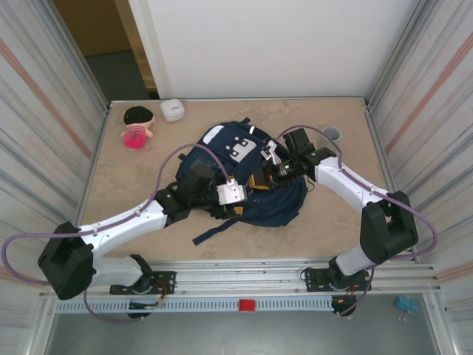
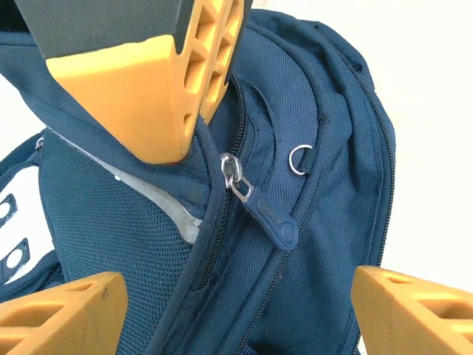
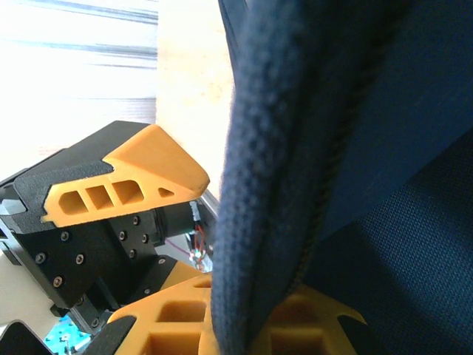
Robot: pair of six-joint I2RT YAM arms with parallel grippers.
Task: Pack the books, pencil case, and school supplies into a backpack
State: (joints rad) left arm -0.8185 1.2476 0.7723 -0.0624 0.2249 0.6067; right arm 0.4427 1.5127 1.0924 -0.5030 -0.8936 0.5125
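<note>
The backpack [image 1: 247,181] is lying in the middle of a pale beige, stone-patterned table [image 1: 133,222], with its white patches turned toward the top of the frame and a loose strap trailing toward the lower left. Corrugated metal panels are closing in the table on the left and right edges of the overhead view, and a plain white wall is running across the top. In the upper left corner an opening is showing darker flooring and a brown panel. A pink doll [image 1: 137,127] with a black cap is sitting in the upper left part of the table, with a small white rounded box [image 1: 172,109] just beside it to the right. A grey cup [image 1: 331,134] is standing in the upper right corner. Along the bottom a metal rail [image 1: 295,303] is carrying both arm bases.

The left gripper [image 2: 240,310] is hanging spread wide over the navy fabric, its orange fingers [image 2: 66,314] showing at the lower corners of the left wrist view, with a zipper pull [image 2: 267,216] lying between and above them. The right gripper [image 3: 251,329] is pinching a thick hem of the backpack at the bottom of its wrist view, with bright table showing at the upper left.
</note>
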